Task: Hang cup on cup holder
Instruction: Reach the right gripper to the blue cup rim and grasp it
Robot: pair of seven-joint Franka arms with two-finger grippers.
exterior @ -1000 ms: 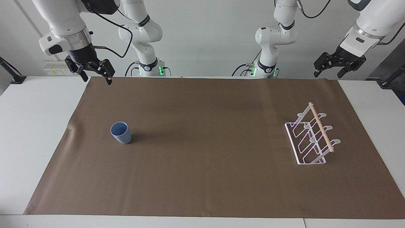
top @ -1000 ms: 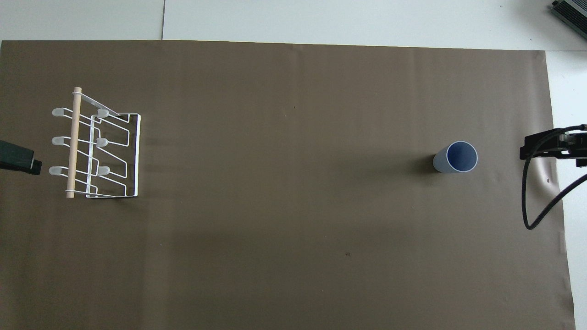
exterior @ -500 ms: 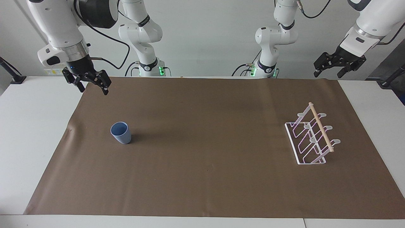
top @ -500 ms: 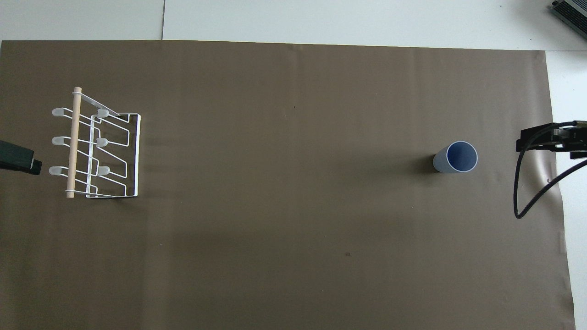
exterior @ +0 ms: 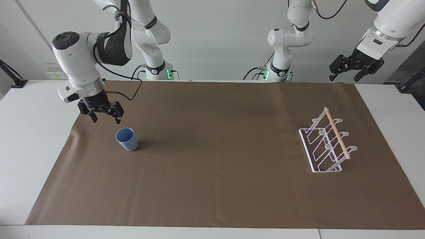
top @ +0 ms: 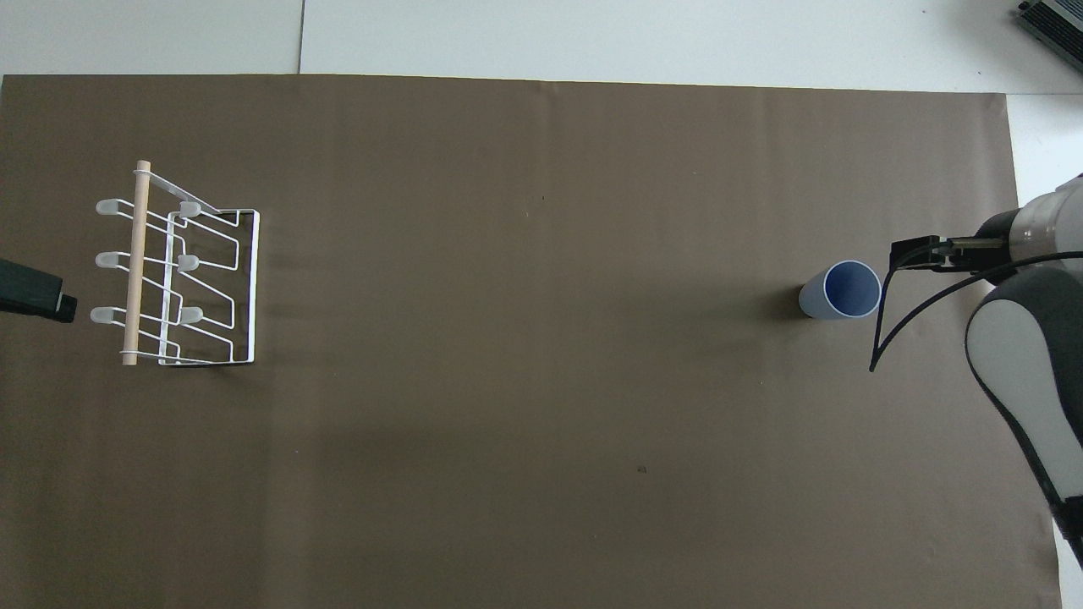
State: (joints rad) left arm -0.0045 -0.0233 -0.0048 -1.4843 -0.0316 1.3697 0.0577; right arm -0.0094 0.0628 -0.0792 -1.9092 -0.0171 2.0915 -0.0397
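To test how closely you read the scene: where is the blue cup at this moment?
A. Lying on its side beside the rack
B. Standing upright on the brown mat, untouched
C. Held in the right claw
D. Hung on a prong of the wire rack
B: the cup stands mouth up on the mat; the right claw is apart from it, open.

White arms, black joints, black grippers, looping black cable, apparently green base lights

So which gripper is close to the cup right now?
The right gripper, jaws open, just above the cup. The left gripper waits over the table's edge, past the cup holder.
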